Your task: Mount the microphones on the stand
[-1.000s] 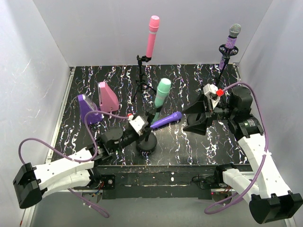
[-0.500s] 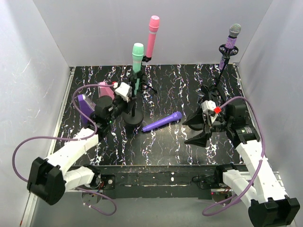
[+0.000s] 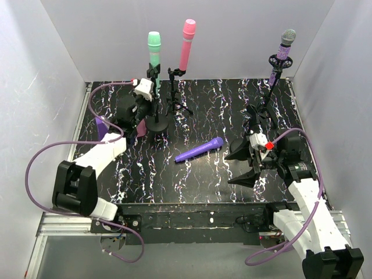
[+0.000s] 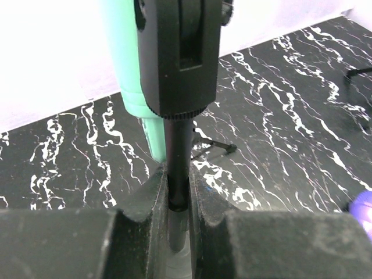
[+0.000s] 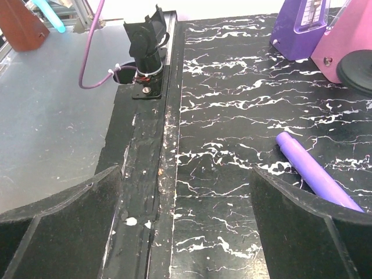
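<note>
My left gripper [image 3: 144, 109] is shut on the black pole [image 4: 177, 157] of a round-based stand [image 3: 157, 124] at the back left. The mint green microphone [image 3: 153, 53] sits upright in its clip [image 4: 177, 55]. The pink microphone [image 3: 188, 42] stands on a tripod stand [image 3: 174, 97] beside it. The glittery purple microphone [image 3: 283, 51] is on a stand [image 3: 268, 96] at the back right. The plain purple microphone [image 3: 199, 150] lies on the table's middle and shows in the right wrist view [image 5: 314, 171]. My right gripper [image 3: 244, 165] is open and empty, right of it.
A purple wedge [image 3: 102, 127] and a pink wedge [image 3: 141, 129] stand at the left, partly behind my left arm. They also show in the right wrist view [image 5: 299, 23] [image 5: 349, 43]. White walls close in the marbled black table [image 3: 221, 110].
My left gripper has carried the stand with the mint microphone from the front middle to the back left. My right gripper has moved toward the front edge, staying open.
</note>
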### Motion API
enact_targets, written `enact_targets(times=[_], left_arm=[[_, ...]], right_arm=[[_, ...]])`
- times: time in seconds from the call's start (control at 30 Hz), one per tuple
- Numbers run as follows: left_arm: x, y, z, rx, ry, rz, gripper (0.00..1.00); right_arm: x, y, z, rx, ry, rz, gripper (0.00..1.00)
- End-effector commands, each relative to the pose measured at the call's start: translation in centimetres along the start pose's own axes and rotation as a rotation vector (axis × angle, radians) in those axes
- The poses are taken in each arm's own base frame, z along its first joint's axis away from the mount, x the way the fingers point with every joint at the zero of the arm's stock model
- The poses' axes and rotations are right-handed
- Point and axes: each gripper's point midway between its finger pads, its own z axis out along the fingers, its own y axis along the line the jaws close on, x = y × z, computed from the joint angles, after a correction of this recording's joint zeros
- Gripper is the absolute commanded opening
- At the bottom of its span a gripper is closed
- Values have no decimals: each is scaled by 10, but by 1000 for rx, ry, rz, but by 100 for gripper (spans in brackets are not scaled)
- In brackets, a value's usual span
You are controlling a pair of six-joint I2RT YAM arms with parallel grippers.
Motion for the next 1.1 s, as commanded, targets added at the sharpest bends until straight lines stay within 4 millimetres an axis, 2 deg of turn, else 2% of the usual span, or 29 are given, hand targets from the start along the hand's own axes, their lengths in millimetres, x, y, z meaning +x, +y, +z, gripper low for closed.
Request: enact_targets(times=[0.0,0.2,0.37,0.6,0.87,1.07], left_arm=[[-70,26,15,-77,-206,50,0],[-75,47,36,-130,-216,72,0],[-68,66,51,-162,-197,74,0],[-54,83,71,-178,-186,58,0],[-34,90,91,-159,-180,50,0],[-20,85,93,-123,-182,29,0]], right_arm=[[1,3,-1,-14,-14,-57,97],[5,2,-2,-6,-11,-69,98],[4,3,-1,-13,-15,-72,98],[5,2,-2,-12,-14,-69,98],[5,2,-2,-12,-15,-69,98],[5,2,-2,-9,-15,-70,98]])
